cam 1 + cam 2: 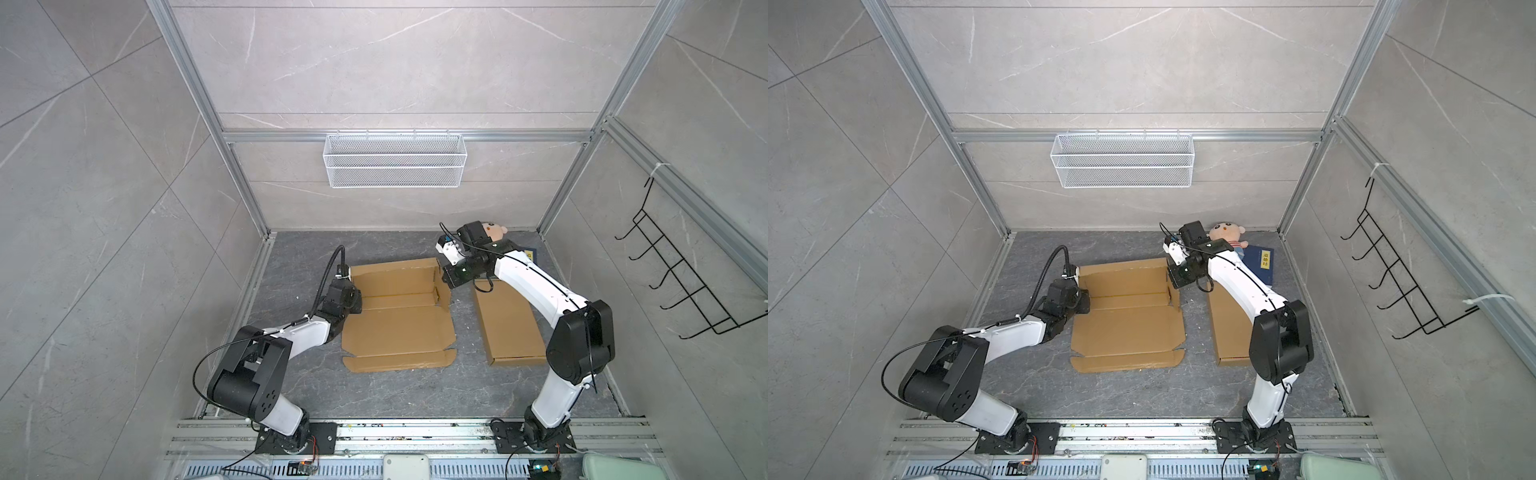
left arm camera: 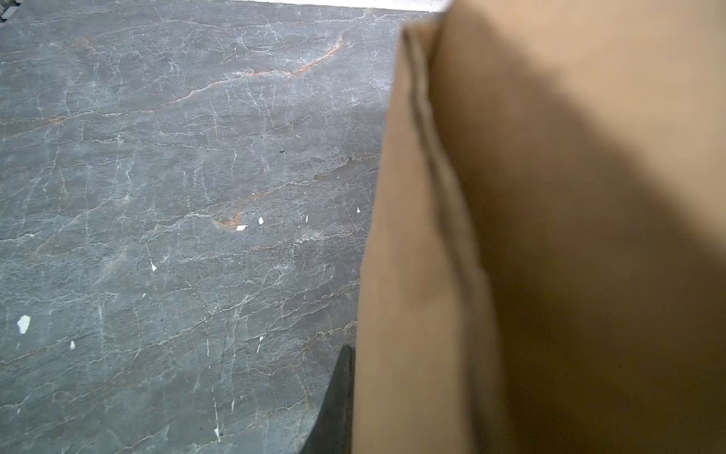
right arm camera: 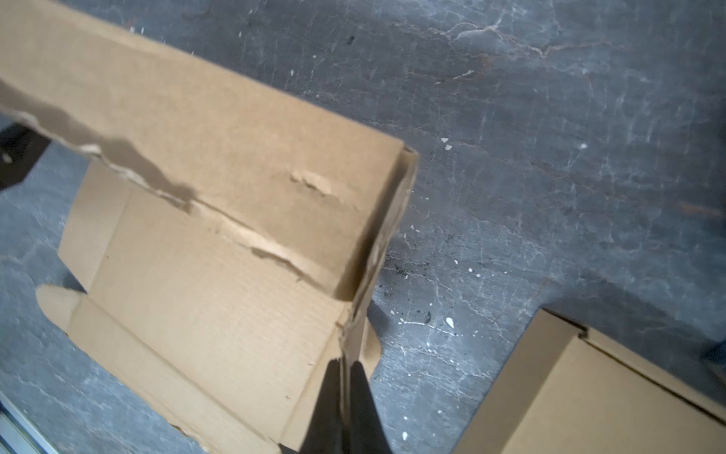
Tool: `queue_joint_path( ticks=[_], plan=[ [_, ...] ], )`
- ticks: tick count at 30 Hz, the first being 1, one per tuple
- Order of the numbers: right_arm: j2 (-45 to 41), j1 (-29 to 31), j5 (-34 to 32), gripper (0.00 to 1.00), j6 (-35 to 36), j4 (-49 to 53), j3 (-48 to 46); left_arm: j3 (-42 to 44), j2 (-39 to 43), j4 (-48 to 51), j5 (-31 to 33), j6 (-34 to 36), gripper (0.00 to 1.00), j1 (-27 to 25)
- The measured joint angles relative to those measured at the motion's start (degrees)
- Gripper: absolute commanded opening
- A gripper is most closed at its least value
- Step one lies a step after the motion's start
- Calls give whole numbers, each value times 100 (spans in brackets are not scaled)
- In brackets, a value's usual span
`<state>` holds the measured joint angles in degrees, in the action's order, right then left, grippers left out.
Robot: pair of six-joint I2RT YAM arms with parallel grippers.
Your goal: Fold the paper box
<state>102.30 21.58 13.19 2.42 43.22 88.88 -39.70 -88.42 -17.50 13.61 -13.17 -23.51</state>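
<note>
Surface: a dark grey veined stone surface carries everything. Its pale flecks show only in the wrist views.
Paper box: a brown corrugated-cardboard paper box, opened out, lies between the two tools. Its near panels lie flat and its far panel tilts up off the surface.
Second box: a flat, folded brown cardboard box lies on the right tool's outer side, apart from the paper box. The right wrist view catches one corner of it.
Left tool: the left tool sits closed at the paper box's left edge. The left wrist view shows one dark finger against a raised flap, with the other finger hidden behind the cardboard, so the flap looks pinched. Both top views hide the fingers.
Right tool: the right tool is clamped on the paper box's thin right side flap, a finger on each face. Only the right wrist view shows this, along with a torn crease on the raised panel just ahead of the tool.
Plush doll: a pink-faced plush doll lies beyond the right tool. In a top view the arm half covers the doll.
Blue book: a dark blue book with a yellow label lies beside the doll, beyond the right tool.
Mesh basket: a white wire-mesh basket hangs on the back wall, far beyond both tools.
</note>
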Motion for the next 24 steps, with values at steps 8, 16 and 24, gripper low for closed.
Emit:
queue_joint_path(
  ticks=[8,16,24],
  plan=[
    [-396,168,-59,10,-1016,-964,-907,11,2,2,70,11,0,-2],
    [-411,-39,208,37,-1021,-1178,-927,11,2,2,83,31,0,-2],
    [-391,-588,1362,52,-1082,-1239,-573,11,2,2,83,33,0,-2]
  ],
)
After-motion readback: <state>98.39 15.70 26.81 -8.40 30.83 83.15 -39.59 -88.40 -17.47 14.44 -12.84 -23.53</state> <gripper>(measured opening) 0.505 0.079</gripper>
